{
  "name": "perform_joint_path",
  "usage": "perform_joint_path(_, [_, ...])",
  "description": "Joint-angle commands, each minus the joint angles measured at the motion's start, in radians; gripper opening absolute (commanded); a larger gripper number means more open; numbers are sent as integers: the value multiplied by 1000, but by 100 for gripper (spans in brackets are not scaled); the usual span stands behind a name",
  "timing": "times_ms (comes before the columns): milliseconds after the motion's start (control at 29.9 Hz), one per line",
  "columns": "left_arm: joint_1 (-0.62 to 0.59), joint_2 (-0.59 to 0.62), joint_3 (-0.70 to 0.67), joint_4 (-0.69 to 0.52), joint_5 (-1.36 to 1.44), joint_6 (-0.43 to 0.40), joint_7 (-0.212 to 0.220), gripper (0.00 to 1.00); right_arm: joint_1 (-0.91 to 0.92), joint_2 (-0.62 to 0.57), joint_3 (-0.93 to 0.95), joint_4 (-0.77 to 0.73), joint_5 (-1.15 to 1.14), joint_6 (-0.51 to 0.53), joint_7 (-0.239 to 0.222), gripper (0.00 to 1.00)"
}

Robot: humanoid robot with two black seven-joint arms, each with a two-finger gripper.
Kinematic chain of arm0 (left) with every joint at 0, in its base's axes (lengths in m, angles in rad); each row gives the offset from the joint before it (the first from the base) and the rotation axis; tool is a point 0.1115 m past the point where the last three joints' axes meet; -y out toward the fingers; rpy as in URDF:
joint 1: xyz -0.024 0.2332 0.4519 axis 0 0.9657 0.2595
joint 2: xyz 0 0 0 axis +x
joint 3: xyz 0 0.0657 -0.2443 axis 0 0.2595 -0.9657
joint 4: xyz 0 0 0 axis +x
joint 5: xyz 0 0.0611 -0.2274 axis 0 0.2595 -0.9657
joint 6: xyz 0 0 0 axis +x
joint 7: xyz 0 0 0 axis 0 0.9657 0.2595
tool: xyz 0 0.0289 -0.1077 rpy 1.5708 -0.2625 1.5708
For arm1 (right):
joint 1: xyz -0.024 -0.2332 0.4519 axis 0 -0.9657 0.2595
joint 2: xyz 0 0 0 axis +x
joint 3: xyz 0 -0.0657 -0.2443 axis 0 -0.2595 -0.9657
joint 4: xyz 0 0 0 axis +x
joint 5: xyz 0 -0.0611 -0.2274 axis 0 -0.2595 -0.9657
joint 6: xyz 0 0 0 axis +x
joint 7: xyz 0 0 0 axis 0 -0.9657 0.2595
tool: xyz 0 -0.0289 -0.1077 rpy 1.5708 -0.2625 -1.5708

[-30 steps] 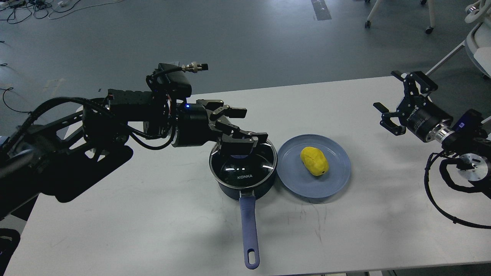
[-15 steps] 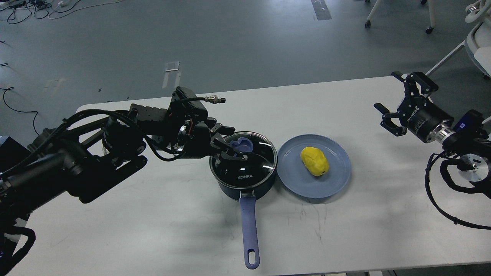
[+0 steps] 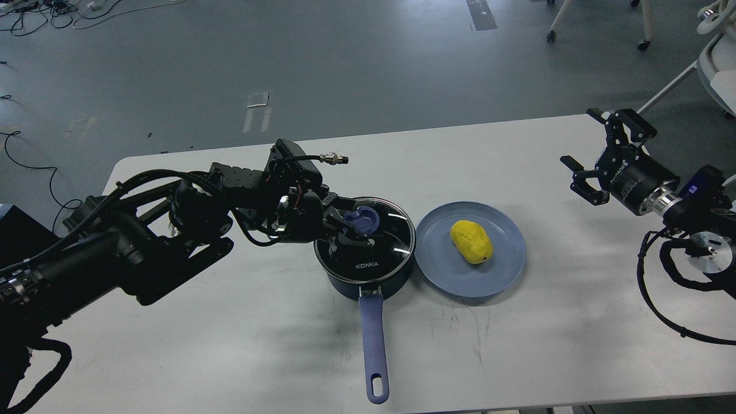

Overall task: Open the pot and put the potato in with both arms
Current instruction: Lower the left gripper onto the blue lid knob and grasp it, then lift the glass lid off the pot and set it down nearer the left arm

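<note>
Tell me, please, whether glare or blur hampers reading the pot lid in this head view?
Head view: sharp, evenly lit. The glass lid shows small white streaks of glare, yet its lettering reads clearly. The left gripper is dark against the dark lid, but its jaws can be told apart. Soft shadows lie on the table.

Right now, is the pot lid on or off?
On. The glass lid sits flat on the pot rim; left gripper is at its knob.

A lab or test room: bare grey floor (image 3: 368, 69), loose cables (image 3: 34, 14), wheeled chair legs (image 3: 598, 23), plain white desk (image 3: 241, 345).
</note>
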Motion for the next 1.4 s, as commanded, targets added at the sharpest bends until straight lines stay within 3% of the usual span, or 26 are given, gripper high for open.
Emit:
perform_joint_path(0, [0,1,1,1,-2,-1,0,97,0,0,0,0,0,0,0,100])
perform_joint_path(234, [9,1,1,-1,-6,1,-3,88,-8,0,-2,0,0,0,0,100])
perform_joint_path(468, [8,-1,-1,-2,-5,1,-4,58,-12,0,-2,1,0,0,0,100])
perform_joint_path(602, [0,4,-2,-10,-6,4,-7,49,-12,0,-2,1,0,0,0,100])
perform_joint_path(802, [-41,21,-5,-19,-11,28,-20,49,-12,0,-1,1,0,0,0,100])
perform_joint_path(869, [-53,77,-5,-51,-12,30,-52,49,-12,0,-2,1,0,0,0,100])
perform_joint_path(1003, [-60,165,-10,-70,-28,65,-52,49,-12,0,0,0,0,0,0,100])
perform_joint_path(1204, [-35,355,4,-71,-48,206,-52,49,-11,-2,0,1,0,0,0,100])
perform_joint_path(1371, [77,487,41,-62,-49,312,-52,49,-12,0,-1,0,0,0,0,100])
